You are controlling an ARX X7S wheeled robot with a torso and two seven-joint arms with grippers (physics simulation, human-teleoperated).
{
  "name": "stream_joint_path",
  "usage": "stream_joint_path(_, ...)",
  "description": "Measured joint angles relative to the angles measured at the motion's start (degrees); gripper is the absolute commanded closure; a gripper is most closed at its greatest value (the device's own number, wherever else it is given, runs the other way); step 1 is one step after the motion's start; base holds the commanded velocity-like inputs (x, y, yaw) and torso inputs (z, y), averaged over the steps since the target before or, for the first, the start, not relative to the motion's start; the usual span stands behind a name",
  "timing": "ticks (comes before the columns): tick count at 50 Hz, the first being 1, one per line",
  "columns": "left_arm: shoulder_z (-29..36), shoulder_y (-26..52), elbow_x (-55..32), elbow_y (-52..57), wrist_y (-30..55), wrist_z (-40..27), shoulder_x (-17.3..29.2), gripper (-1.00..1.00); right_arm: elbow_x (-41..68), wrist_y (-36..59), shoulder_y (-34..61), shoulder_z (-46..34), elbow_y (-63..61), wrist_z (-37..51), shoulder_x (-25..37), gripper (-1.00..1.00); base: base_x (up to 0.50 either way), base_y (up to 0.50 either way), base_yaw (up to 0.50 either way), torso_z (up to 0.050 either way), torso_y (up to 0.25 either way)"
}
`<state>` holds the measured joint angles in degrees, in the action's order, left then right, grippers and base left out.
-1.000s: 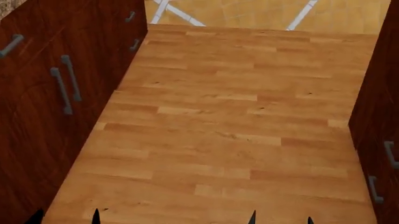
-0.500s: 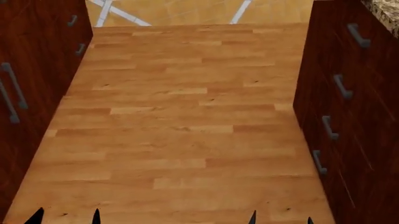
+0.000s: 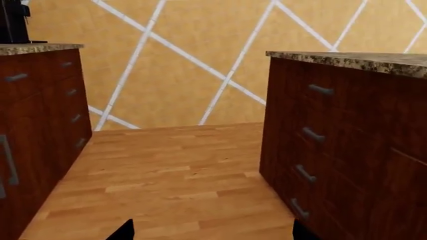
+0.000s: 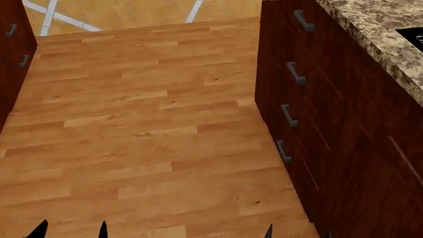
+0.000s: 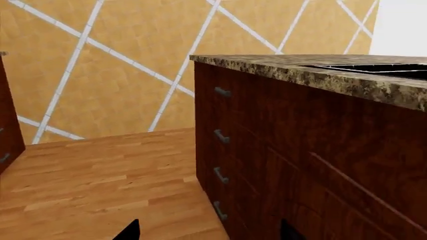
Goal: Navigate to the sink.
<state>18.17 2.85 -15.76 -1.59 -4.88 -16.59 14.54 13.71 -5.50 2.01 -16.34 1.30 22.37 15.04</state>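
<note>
Only black, pointed fingertips (image 4: 38,229) are showing along the bottom edge of each frame; plain matte surfaces are presenting no visible markings, cables or screws.

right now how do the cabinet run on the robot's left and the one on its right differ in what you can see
In the head view, the right cabinet run fills much of the frame, while the left cabinet run is a sliver at the edge. The right one shows four stacked handles and its speckled countertop with a black inset; the left one shows two handles and no top there. Both are dark red-brown wood with grey bar handles, flanking the wood floor.
</note>
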Motion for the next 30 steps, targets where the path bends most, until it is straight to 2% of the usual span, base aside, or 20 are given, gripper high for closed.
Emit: stream_joint_path(30,0.6,-0.2,-0.4,0.5,-0.2,-0.7,0.5,-1.00,0.9,-0.1,-0.2,-0.4,-0.3,0.3,0.5,-1.00,0.06,0.18,-0.50,0.000,0.000)
